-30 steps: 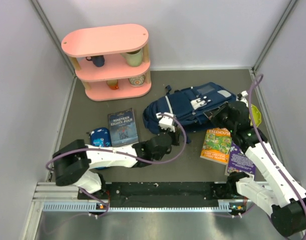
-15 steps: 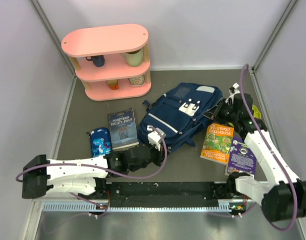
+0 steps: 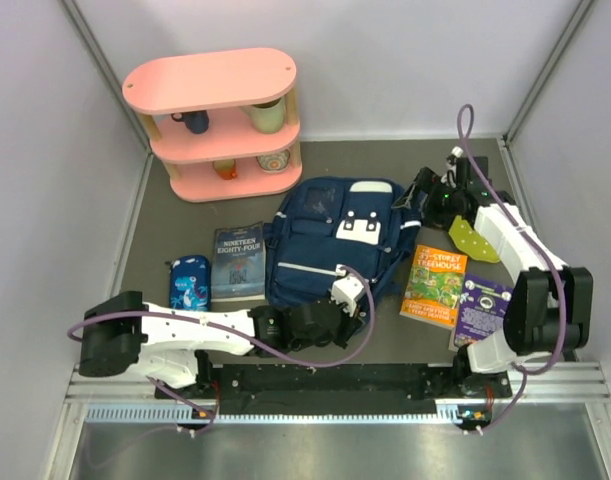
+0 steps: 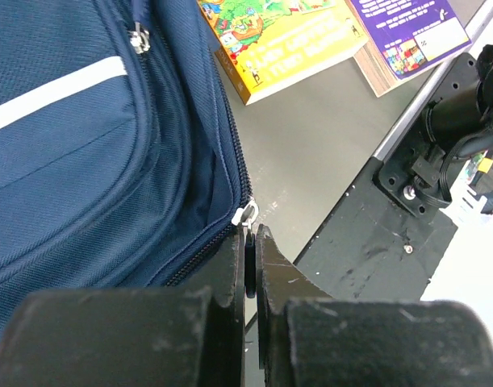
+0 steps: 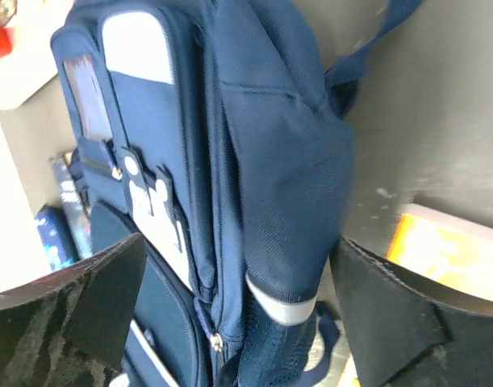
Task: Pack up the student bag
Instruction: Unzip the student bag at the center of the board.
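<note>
- While the student bag [image 3: 330, 240] lies flat at the centre of the table [image 3: 175, 230], front face up, I read its long axis as running from the far side toward the arm bases, slightly tilted.
- My left gripper [image 4: 248, 235] sits at the bag's near right corner, clenched on the white zipper pull [image 4: 245, 214]. The zip track leads away from it along the bag's edge, so I judge the coming pull must follow that track.
- My right gripper [image 5: 238, 246] is spread wide at the far right corner. The bag's side lies just ahead of it, and I cannot confirm contact.
- Bag interior: not visible. I can confirm nothing inside.
- Outside the bag: the pencil case [image 3: 189, 282] and the dark book [image 3: 240, 262] lie just to its left, the yellow book [image 3: 433, 285] and the purple book [image 3: 482, 310] to its right.
- The pink shelf [image 3: 210, 82] holds cups and bowls and stands near the bag's far left corner.
</note>
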### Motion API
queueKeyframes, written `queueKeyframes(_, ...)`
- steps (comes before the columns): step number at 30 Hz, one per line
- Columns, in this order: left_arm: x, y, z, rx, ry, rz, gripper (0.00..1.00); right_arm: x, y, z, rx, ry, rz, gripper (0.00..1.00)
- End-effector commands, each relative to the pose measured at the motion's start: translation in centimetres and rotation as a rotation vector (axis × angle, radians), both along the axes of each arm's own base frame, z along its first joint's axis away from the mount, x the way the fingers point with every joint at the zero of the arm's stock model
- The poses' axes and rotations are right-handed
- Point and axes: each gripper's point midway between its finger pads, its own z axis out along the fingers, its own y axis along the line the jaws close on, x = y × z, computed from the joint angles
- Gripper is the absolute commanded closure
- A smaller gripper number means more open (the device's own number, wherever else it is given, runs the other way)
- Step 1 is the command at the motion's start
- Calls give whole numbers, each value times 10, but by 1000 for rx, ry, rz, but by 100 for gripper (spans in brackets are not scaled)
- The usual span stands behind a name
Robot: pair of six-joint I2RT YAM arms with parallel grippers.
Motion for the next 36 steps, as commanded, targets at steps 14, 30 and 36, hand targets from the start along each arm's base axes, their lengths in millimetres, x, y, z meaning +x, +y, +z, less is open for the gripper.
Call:
queueKeyframes(14,10,-32,45,-167,-18,59,100,-129,3,15,227,-75,-76,8)
queueKeyframes(30,6,-56,46,-168,-24,3,100,-186,50,-25,369,58,-11,35)
queueKeyframes(36,0,-64,50,-175,-27,-53,100,-172,50,-33,335,55,-16,60)
